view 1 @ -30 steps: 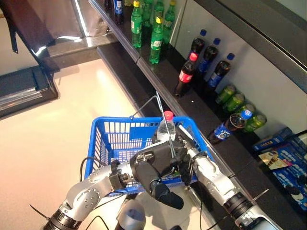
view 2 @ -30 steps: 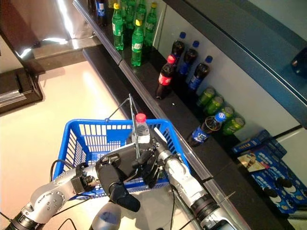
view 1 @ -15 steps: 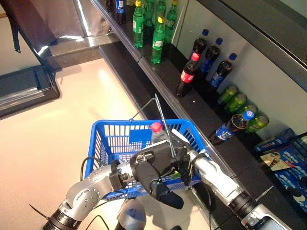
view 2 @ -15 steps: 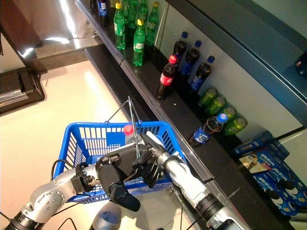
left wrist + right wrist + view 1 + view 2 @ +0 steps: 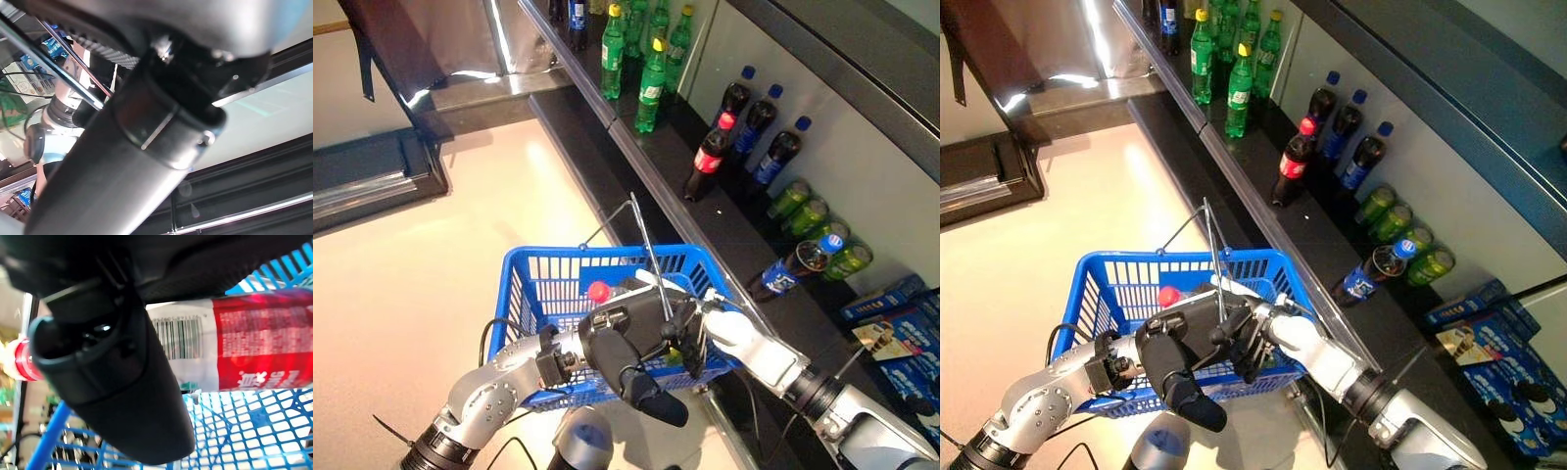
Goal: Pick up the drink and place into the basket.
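The drink is a clear bottle with a red label (image 5: 264,345) and a red cap (image 5: 598,291). It lies tilted inside the blue wire basket (image 5: 530,294), cap toward the left wall. My right hand (image 5: 688,331) reaches in over the basket's right rim and is shut on the bottle; its thumb (image 5: 122,396) lies across the white part of the label. My left hand (image 5: 619,354) sits at the basket's near rim, curled round the metal handle (image 5: 644,240), which stands up from it.
A dark shelf ledge (image 5: 636,162) runs along the right of the basket. On it stand green bottles (image 5: 651,73) and cola bottles (image 5: 710,162), with green cans (image 5: 813,211), a standing bottle (image 5: 788,272) and blue boxes (image 5: 901,328). Pale floor (image 5: 401,284) lies left.
My right hand has lowered the bottle from upright above the far rim down into the basket, tipping it over, so its cap is now lower and further left. The camera shifted slightly.
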Controlling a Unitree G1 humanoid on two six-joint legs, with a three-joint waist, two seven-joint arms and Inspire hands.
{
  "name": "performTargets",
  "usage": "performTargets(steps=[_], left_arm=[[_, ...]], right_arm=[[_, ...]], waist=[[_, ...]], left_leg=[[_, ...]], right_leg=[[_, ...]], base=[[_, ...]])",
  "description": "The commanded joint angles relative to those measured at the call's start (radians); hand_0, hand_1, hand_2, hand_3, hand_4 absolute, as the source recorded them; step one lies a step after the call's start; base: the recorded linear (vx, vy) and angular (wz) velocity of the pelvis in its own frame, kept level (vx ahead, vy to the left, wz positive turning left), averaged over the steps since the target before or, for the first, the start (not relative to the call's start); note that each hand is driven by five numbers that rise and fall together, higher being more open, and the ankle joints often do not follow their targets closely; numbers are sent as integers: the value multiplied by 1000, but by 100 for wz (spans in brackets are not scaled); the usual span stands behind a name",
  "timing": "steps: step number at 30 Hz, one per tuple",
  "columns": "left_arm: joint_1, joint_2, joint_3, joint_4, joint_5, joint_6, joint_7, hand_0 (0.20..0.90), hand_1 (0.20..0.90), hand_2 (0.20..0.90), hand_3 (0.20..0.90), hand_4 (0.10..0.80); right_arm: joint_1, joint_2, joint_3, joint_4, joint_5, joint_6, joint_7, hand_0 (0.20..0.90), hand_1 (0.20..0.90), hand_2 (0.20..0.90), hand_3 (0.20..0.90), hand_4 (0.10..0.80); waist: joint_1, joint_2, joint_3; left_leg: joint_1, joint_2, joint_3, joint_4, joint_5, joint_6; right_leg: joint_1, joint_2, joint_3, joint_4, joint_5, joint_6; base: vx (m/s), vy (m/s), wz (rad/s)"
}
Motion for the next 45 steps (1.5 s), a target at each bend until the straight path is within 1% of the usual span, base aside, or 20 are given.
performTargets(steps=[1, 11, 12, 14, 15, 16, 17, 37, 45], left_arm=[[-178, -157, -92, -254, -201, -146, -189, 300, 300, 300, 200, 100], [-190, -166, -102, -256, -207, -145, -181, 300, 300, 300, 200, 100], [-188, -167, -99, -259, -207, -143, -182, 300, 300, 300, 200, 100], [-189, -167, -100, -256, -208, -144, -186, 300, 300, 300, 200, 100], [-187, -168, -100, -259, -206, -144, -186, 300, 300, 300, 200, 100], [-188, -165, -99, -260, -209, -145, -185, 300, 300, 300, 200, 100], [-187, -168, -98, -263, -208, -143, -183, 300, 300, 300, 200, 100], [-186, -174, -86, -268, -207, -147, -171, 300, 300, 300, 200, 100], [-185, -175, -82, -271, -210, -144, -170, 300, 300, 300, 200, 100]], right_arm=[[-142, 36, 62, -127, 5, -81, 8, 300, 300, 300, 200, 100], [-135, 103, 99, -68, -17, -43, 19, 300, 300, 300, 200, 100], [-130, 110, 102, -61, -21, -37, 22, 415, 415, 415, 335, 235], [-127, 117, 105, -47, -23, -34, 25, 589, 589, 589, 538, 438], [-124, 122, 110, -39, -26, -33, 23, 691, 691, 691, 656, 556], [-122, 124, 113, -38, -28, -27, 21, 815, 815, 815, 801, 701], [-119, 131, 114, -32, -34, -22, 21, 900, 900, 900, 900, 800], [-104, 140, 104, -5, -62, -27, 31, 900, 900, 900, 900, 800], [-105, 145, 98, -11, -65, -16, 29, 900, 900, 900, 900, 800]], waist=[[4, 4, -224], [19, 2, -221], [20, 2, -222], [22, 1, -223], [23, 2, -224], [24, 2, -224], [24, 3, -225], [23, -2, -226], [26, -6, -224]], left_leg=[[21, -4, -53, -37, 9, 17], [21, -10, -70, -37, 10, 18], [21, -11, -71, -37, 10, 18], [21, -13, -73, -37, 9, 18], [21, -14, -74, -37, 9, 18], [21, -14, -76, -37, 9, 19], [21, -15, -75, -37, 9, 19], [17, -14, -69, -37, 9, 19], [16, -15, -71, -37, 9, 18]], right_leg=[[25, 20, 14, 66, -16, -36], [27, 20, 12, 70, -17, -37], [27, 21, 14, 69, -17, -37], [28, 21, 13, 69, -16, -36], [28, 21, 14, 68, -17, -36], [27, 21, 13, 70, -17, -36], [27, 21, 13, 70, -17, -36], [23, 25, 17, 69, -18, -38], [25, 27, 19, 69, -19, -39]], base=[[7, 7, 4], [4, 3, 2], [0, 0, 0], [0, 0, 0], [0, 0, 0], [0, 0, 0], [0, 0, 0], [0, 0, 0], [0, 0, 0]])
